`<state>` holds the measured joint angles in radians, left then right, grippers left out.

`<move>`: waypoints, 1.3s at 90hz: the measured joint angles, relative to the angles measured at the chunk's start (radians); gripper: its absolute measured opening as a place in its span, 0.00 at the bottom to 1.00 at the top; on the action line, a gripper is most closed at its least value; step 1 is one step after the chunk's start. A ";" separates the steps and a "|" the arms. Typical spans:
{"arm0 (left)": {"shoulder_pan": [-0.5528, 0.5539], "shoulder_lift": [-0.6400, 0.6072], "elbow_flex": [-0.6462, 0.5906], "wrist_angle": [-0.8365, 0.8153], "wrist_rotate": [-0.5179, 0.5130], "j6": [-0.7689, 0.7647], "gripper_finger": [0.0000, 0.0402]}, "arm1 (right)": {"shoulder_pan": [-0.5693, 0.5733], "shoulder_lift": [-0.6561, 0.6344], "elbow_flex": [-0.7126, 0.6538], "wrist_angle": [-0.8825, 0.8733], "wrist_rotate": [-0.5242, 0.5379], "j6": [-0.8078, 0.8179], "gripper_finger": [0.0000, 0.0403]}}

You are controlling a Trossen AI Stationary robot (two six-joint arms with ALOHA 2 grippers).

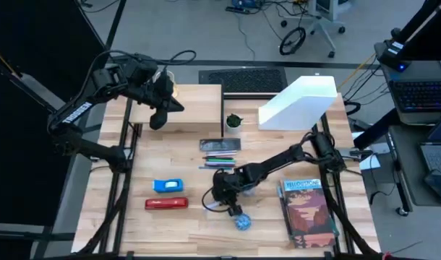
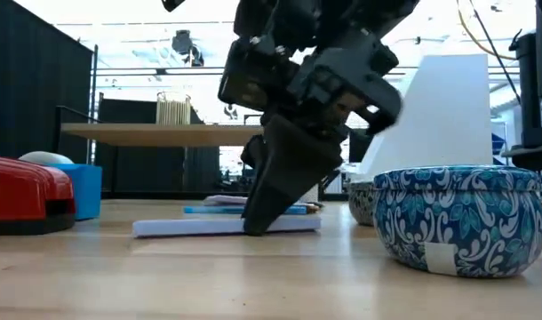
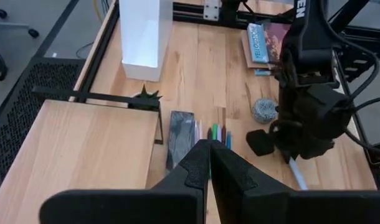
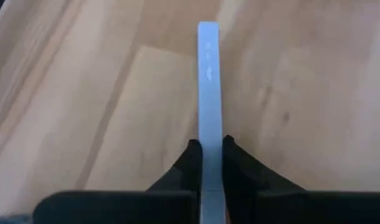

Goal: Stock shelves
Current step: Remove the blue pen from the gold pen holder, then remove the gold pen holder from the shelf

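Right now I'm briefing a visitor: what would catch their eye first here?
The right gripper, down at mid-table, pinching a pale blue marker that lies flat on the wood. Next, the tall white file holder at the table's back right, and the left gripper, shut, hovering over the low wooden shelf at back left.
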<state>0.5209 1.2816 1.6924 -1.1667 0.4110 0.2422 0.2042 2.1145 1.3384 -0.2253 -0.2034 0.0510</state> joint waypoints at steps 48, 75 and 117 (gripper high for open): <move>0.000 0.000 0.000 -0.002 0.000 0.009 0.00 | -0.196 -0.106 -0.006 -0.197 0.143 -0.053 0.04; 0.000 0.000 0.000 -0.002 0.000 0.001 0.00 | -0.217 -0.124 -0.005 -0.210 0.125 0.026 0.26; 0.000 0.000 0.000 0.061 -0.104 0.036 0.01 | -0.247 -0.443 -0.004 -0.270 0.125 0.286 0.69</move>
<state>0.5213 1.2816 1.6924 -1.1054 0.3074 0.2779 -0.0433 1.6718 1.3346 -0.4957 -0.0788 0.3370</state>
